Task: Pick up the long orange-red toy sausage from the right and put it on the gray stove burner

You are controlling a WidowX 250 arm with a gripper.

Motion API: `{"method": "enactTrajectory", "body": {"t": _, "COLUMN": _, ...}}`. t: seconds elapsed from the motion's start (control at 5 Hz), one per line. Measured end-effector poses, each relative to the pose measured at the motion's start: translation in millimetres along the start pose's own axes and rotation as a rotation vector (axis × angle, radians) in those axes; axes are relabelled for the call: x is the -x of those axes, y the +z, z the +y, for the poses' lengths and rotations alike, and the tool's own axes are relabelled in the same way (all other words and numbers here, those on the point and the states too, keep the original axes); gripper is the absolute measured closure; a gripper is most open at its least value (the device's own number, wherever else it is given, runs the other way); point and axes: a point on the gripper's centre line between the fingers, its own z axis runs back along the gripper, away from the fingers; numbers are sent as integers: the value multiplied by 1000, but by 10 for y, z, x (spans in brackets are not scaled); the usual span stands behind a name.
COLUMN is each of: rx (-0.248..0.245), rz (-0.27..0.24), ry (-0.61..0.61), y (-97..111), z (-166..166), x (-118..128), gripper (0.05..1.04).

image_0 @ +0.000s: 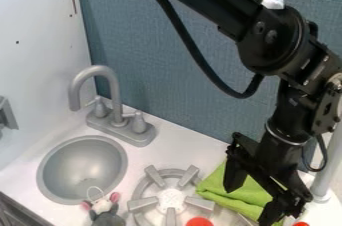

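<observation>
A green cloth (247, 195) lies bunched on the white counter (177, 135) directly below your gripper (248, 204), its claw spread wide with the two fingers well apart and the cloth showing between them; whether either finger touches the fabric, you cannot tell from this angle. Your black arm (277, 45) comes down from the top edge and hides part of the cloth. Crowding the cloth on the left are the prongs of a gray stove burner (171, 200), with a round red object (199, 221) at its near side. To the right, a gray post (326, 180) rises close beside your wrist, and another bit of red (300, 224) shows at the bottom edge. Farther left, a plush mouse (105, 212) sits by the rim of the round gray sink (81, 170), beneath a gray faucet (115, 100) with two handles.
</observation>
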Motion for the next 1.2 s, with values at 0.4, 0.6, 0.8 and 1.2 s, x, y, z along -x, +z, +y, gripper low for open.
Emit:
{"method": "enactTrajectory", "body": {"t": 0.4, "rx": 11, "rz": 33, "ry": 18, "y": -266, "z": -62, "x": -127, "gripper": 82}}
{"method": "enactTrajectory", "body": {"t": 0.6, "rx": 26, "rz": 1, "ry": -12, "y": -405, "z": -195, "x": -301, "gripper": 82}}
{"method": "enactTrajectory", "body": {"t": 0.8, "rx": 52, "rz": 1, "ry": -31, "y": -568, "z": -342, "x": -401, "gripper": 82}}
{"method": "enactTrajectory", "body": {"t": 1.2, "rx": 77, "rz": 64, "ry": -16, "y": -840, "z": -423, "x": -457, "gripper": 82}}
